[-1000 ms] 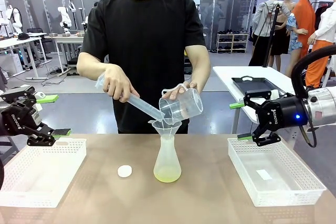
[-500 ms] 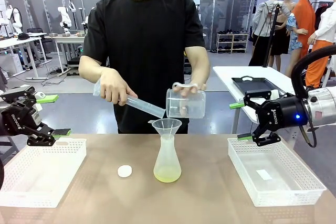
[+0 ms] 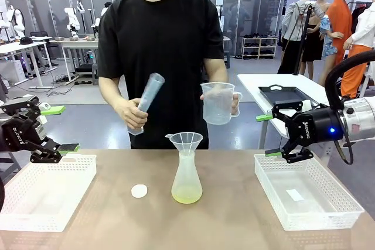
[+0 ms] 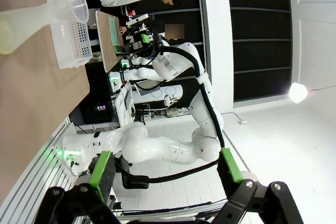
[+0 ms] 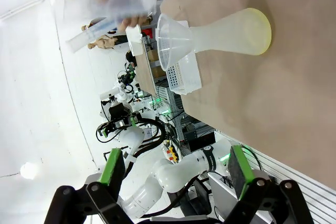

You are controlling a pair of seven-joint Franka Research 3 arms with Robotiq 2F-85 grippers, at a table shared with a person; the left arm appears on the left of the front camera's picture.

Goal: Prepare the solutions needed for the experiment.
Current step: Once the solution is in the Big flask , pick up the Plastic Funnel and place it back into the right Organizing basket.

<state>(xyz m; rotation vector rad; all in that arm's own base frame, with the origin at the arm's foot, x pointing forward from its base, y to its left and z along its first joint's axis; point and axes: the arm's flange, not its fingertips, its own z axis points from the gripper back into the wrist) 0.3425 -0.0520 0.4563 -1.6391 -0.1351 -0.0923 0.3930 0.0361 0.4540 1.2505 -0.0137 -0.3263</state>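
The solution is a pale yellow-green band at the bottom of a translucent flask at the table's middle, with a funnel in its neck. Behind it a person holds an emptied measuring cylinder in one hand and a clear beaker upright in the other, both clear of the funnel. My left gripper hovers open over the left basket's far edge. My right gripper hangs open above the right basket's far corner. The right wrist view shows the flask standing upright beyond my open fingers.
A white mesh basket stands at the left, another at the right holding a flat white piece. A small white disc lies left of the flask. The left wrist view shows the funnel and the far basket.
The person has lifted the cylinder and beaker away from the funnel, turning the beaker upright and the cylinder's mouth upward. Both arms have stayed put.
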